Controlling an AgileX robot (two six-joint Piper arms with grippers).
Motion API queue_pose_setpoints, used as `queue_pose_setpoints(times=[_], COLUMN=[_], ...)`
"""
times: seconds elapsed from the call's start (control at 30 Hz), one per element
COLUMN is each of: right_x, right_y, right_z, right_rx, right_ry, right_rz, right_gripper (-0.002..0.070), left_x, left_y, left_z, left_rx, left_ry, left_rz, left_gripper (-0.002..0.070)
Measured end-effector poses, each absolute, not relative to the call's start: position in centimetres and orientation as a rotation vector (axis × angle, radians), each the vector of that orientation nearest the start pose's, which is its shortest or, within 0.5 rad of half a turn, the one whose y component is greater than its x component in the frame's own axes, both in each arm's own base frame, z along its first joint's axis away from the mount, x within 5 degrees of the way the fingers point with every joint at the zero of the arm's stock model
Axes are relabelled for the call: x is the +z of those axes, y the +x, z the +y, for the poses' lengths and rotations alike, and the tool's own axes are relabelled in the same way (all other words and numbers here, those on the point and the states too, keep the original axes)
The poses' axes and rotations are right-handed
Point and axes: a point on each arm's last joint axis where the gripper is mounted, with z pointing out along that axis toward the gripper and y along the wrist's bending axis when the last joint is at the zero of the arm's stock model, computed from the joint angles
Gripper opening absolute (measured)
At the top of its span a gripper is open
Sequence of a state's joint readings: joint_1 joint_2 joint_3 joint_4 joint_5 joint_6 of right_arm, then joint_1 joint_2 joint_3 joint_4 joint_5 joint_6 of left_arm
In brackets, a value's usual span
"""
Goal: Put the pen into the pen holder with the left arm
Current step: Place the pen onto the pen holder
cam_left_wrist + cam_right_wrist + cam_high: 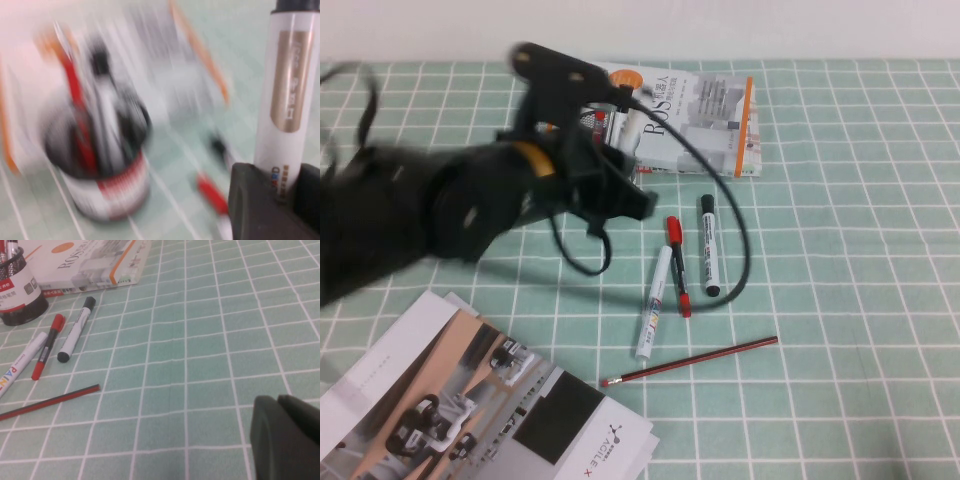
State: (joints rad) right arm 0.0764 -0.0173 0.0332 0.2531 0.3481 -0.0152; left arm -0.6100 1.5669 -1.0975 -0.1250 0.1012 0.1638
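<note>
On the far left we see the left gripper (272, 200), its black fingers pinching the pen (287, 90), a smooth white tube with a gold label. Just beside it stands the pen holder (17, 290), a round black mesh cup with a red and white band. To the right, a paint marker (653, 303), a red pen (678, 265), a black-ended marker (709, 246) and a thin pencil (690, 362) lie on the green checked cloth (860, 300). The right gripper (287, 437) sits near us on the right, its dark fingers pressed together.
</note>
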Motion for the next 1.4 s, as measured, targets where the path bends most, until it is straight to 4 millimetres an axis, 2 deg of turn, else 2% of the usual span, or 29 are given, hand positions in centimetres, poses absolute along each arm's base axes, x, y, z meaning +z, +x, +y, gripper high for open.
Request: queue_pose_setpoints(times=[0.1, 0.23, 0.47, 0.63, 0.97, 1.23, 1.4], right_x=[17.3, 17.3, 17.3, 17.3, 17.3, 17.3, 17.3], right_y=[5.2, 5.2, 5.2, 5.2, 5.2, 5.2, 5.2], right_z=[1.2, 1.2, 1.2, 1.2, 1.2, 1.2, 1.2], right_rx=[0.288, 0.288, 0.288, 0.288, 0.288, 0.288, 0.288], right_ry=[0.075, 0.075, 0.075, 0.075, 0.075, 0.075, 0.075], right_rz=[1.844, 1.844, 1.844, 1.844, 1.844, 1.844, 1.844], right_gripper=[-0.002, -0.002, -0.002, -0.002, -0.002, -0.002, -0.002], left_x=[29.3, 28.8, 28.7, 27.1, 24.1, 21.7, 21.4], left_y=[28.6, 28.3, 30.0, 33.0, 39.1, 40.7, 40.9], left_z=[-19.8, -19.3, -19.4, -19.3, -20.0, -20.7, -20.3], left_rx=[-0.374, -0.374, -0.388, -0.464, -0.432, -0.407, -0.388], left_ry=[0.59, 0.536, 0.426, 0.339, 0.317, 0.341, 0.327], left_rz=[1.787, 1.67, 1.452, 1.466, 1.489, 1.575, 1.586], left_gripper=[0.0114, 0.0114, 0.0114, 0.0114, 0.0114, 0.0114, 0.0114])
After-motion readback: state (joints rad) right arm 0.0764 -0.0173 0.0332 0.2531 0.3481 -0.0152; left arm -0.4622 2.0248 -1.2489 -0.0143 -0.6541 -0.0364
